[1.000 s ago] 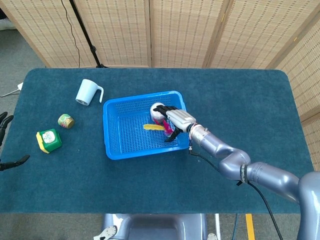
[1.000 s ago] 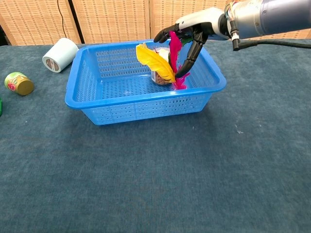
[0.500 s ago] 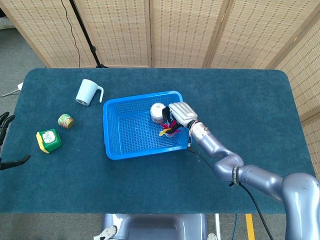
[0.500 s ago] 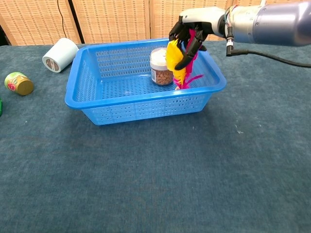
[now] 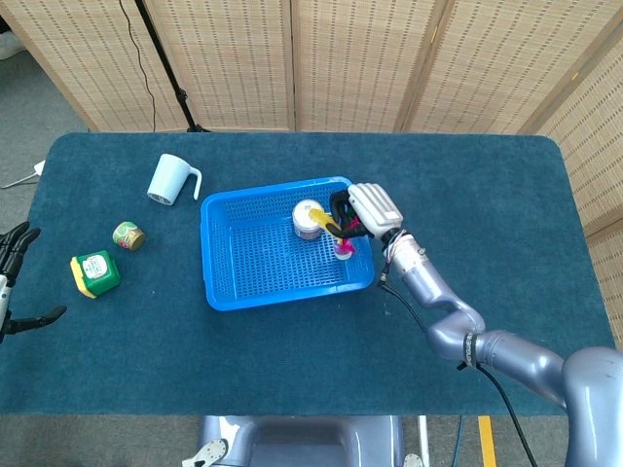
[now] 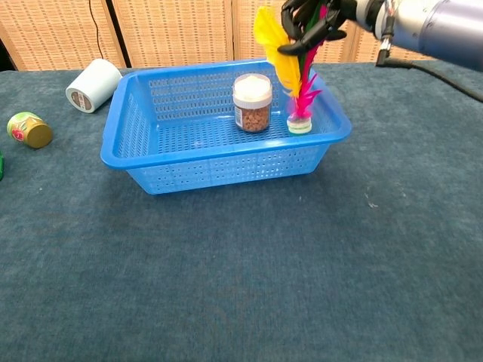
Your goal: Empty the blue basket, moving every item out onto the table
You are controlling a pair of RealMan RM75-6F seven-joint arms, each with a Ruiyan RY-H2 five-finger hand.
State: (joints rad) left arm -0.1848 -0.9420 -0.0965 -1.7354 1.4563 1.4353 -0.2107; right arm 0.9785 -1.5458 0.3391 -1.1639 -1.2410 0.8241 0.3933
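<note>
1. Right hand (image 5: 368, 208), seen from the head camera, grips the feathers of a shuttlecock (image 5: 339, 233) over the right end of the blue basket (image 5: 226, 270). A small jar (image 5: 309, 218) stands in the basket just left of it. The left hand (image 5: 14, 255) shows at the far left edge of the table (image 5: 487, 204), fingers spread and holding nothing, well apart from the basket. A white cup (image 5: 169, 180), a small can (image 5: 128, 234) and a green box (image 5: 95, 272) lie on the table left of the basket.

2. From the chest camera, the right hand (image 6: 317, 15) pinches the yellow and pink feathers near their tops. The shuttlecock (image 6: 296, 75) hangs upright, long axis vertical, its white base (image 6: 299, 125) about level with the basket rim (image 6: 226, 149) (whether it is fully clear of the floor I cannot tell). The jar (image 6: 252, 102) stands upright just left of it.

3. My judgement: the shuttlecock is mid-lift, the jar not yet taken out. The base hangs straight below the hand and just inside the right wall, so the coming move calls for more height before going rightwards to bare table. The right hand is much the nearer one for the jar too.
</note>
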